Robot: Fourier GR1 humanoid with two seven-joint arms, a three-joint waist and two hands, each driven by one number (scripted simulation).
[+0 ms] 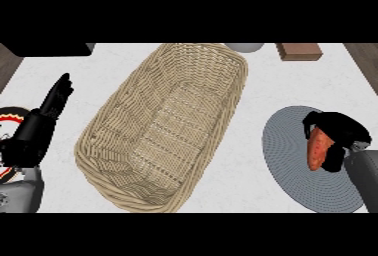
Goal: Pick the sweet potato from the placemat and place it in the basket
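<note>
The basket (164, 125) is of woven wicker, pale straw in colour, rough and ribbed. The placemat (291, 150) looks like grey cloth with fine round ridges, matt. The sweet potato (318, 147) has an orange, dull skin. Both hands, left (40, 125) and right (338, 131), are black and matt, perhaps plastic. The counter (295, 82) is white, smooth and faintly speckled.

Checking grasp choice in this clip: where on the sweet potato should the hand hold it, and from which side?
Around its middle, from above. The sweet potato lies flat and lengthwise on the grey placemat, so only its top and long sides are reachable. The right hand already curls across it that way, leaving its lower tip showing.
</note>
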